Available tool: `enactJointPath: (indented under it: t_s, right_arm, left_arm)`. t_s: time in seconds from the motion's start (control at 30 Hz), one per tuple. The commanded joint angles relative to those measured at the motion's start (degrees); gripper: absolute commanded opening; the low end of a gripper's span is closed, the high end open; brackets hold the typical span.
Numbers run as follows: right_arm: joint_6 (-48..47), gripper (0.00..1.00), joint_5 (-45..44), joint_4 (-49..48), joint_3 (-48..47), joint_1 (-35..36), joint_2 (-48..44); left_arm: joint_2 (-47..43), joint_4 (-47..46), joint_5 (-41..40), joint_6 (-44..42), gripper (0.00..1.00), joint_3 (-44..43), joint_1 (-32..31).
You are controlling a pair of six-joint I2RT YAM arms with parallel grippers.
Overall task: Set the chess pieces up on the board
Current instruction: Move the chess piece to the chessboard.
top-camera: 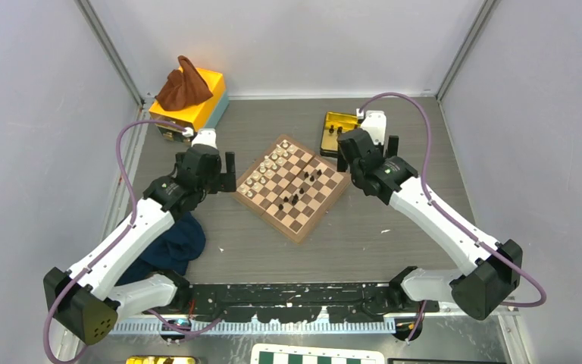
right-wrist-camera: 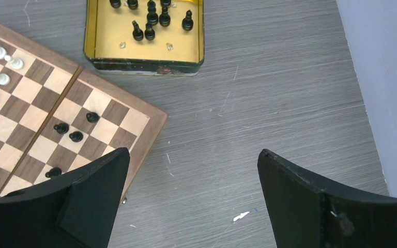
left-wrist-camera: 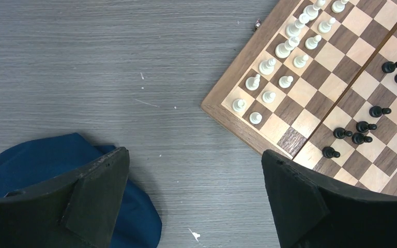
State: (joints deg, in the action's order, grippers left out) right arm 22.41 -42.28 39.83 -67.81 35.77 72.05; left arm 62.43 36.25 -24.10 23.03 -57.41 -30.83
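Note:
The small wooden board [top-camera: 300,236] lies turned like a diamond in the middle of the table. Several black chess pieces [top-camera: 303,182] stand scattered on its right half [left-wrist-camera: 362,126] [right-wrist-camera: 76,136]. More black pieces [right-wrist-camera: 150,20] lie in a gold tin [top-camera: 337,125] just beyond the board's right corner. Cream pieces [left-wrist-camera: 289,44] fill two rows along the left side. My left gripper [top-camera: 208,171] [left-wrist-camera: 195,152] hangs open over bare table left of the board. My right gripper [top-camera: 365,148] [right-wrist-camera: 193,151] hangs open over bare table right of the board, near the tin. Neither holds anything.
A crumpled blue cloth [top-camera: 170,246] [left-wrist-camera: 41,160] lies under the left arm. An orange box topped with a brown cloth [top-camera: 189,95] stands at the back left. A green-and-white checkered board [top-camera: 318,355] shows at the bottom edge. Grey walls close in the table.

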Motion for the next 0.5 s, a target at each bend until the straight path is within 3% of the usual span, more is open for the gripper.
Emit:
enactJointPath:
  t_s: [0.0,0.07,0.13,0.2,0.27,0.33,0.47]
  right_arm:
    - [-0.53,1.00,1.74,-5.79,0.01,-0.83,-2.33]
    - [-0.47,1.00,2.93,-5.34,-1.15,-0.94,0.69]
    - [0.06,0.89,5.57,-4.01,-3.36,-1.22,5.58]
    - [1.91,0.70,7.84,-1.68,-6.68,-1.18,11.64]
    - [4.10,0.43,9.83,0.53,-10.41,-1.19,17.37]
    - [5.73,0.27,11.28,1.05,-12.96,-1.21,21.54]
    - [7.10,0.25,12.74,-0.06,-15.48,-1.18,26.60]
  left_arm:
    - [-0.05,-2.40,2.00,-1.36,1.00,-0.88,0.93]
    - [0.12,-2.45,3.35,-0.90,1.00,-0.72,1.03]
    - [0.32,-2.80,5.02,-0.10,1.00,-0.12,1.03]
    - [0.55,-3.27,6.07,0.57,1.00,0.58,1.03]
    - [0.67,-3.54,6.34,0.79,1.00,1.31,1.05]
    - [0.67,-3.74,6.04,0.87,1.00,1.86,1.03]
    - [0.80,-4.40,6.23,0.86,1.00,2.72,1.04]
